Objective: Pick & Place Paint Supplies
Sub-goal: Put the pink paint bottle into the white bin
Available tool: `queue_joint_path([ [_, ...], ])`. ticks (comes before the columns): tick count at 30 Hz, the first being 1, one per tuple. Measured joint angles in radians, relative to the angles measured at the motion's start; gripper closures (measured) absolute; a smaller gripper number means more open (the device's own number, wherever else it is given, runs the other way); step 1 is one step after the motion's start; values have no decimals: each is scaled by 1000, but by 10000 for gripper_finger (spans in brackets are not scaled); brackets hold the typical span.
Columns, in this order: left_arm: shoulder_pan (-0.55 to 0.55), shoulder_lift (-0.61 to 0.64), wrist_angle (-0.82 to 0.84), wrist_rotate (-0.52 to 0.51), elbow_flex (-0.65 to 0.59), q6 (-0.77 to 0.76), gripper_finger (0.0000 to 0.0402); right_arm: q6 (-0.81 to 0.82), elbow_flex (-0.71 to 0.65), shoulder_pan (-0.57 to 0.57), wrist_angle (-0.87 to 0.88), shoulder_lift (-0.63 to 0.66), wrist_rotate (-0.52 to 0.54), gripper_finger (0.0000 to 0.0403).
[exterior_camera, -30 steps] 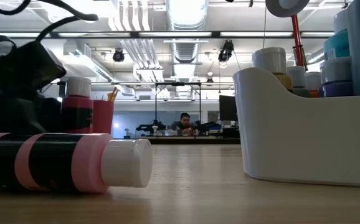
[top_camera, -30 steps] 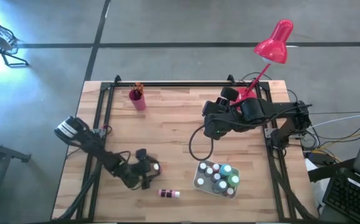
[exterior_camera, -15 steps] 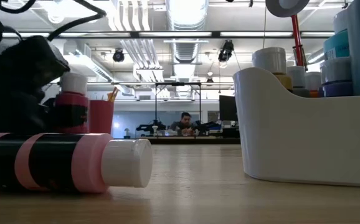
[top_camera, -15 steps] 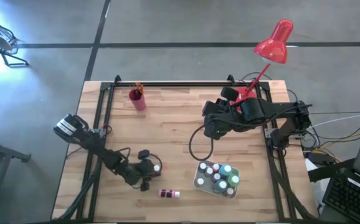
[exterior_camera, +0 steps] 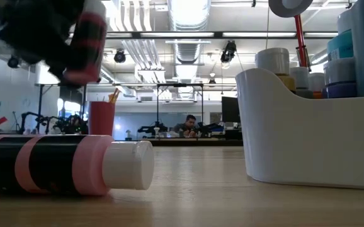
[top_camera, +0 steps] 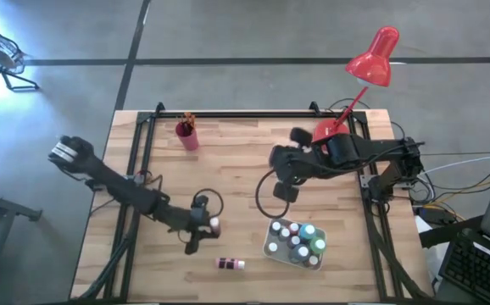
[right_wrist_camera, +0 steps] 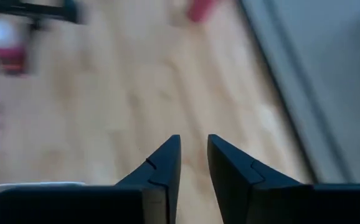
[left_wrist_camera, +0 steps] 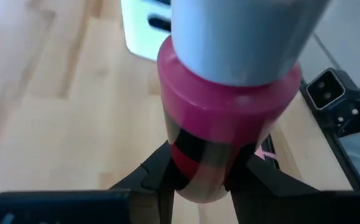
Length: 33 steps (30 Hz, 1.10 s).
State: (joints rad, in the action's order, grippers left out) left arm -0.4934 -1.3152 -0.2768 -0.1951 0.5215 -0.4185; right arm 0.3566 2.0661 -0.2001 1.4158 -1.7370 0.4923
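Pink white-capped paint bottle (left_wrist_camera: 230, 124), clamped in the left pincer (top_camera: 203, 227) and lifted above the surface (top_camera: 236, 169), beside a second pink bottle (top_camera: 230, 264) lying near the white caddy (top_camera: 296, 243); right pincer (right_wrist_camera: 192, 163) narrowly parted, empty.

Wooden table (top_camera: 228, 169): white caddy (top_camera: 272, 247), pink cup (top_camera: 188, 137), 1 fallen bottle (top_camera: 229, 264).

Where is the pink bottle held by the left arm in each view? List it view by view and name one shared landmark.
High view: pink bottle in the left gripper, left of the white caddy.
Low view: upper left, lifted off the table.
Left wrist view: centre, clamped between the fingers.
Right wrist view: blurred, far left edge.
Shared landmark: the white caddy shows in the high, low and left wrist views.
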Motion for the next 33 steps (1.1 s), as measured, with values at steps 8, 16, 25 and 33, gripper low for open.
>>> queue_joint_path([
  [8, 99, 87, 290, 99, 209, 180, 285, -113, -14, -1, -243, 0, -300, 300],
  [16, 173, 46, 554, 126, 438, 343, 285, -132, -16, -20, -319, 0, -365, 269],
  [25, 270, -9, 571, 79, 558, 478, 285, -133, -17, -67, -377, 0, -365, 230],
  [33, 302, -139, 569, 79, 705, 602, 285, -133, -23, -68, -379, 0, -311, 192],
])
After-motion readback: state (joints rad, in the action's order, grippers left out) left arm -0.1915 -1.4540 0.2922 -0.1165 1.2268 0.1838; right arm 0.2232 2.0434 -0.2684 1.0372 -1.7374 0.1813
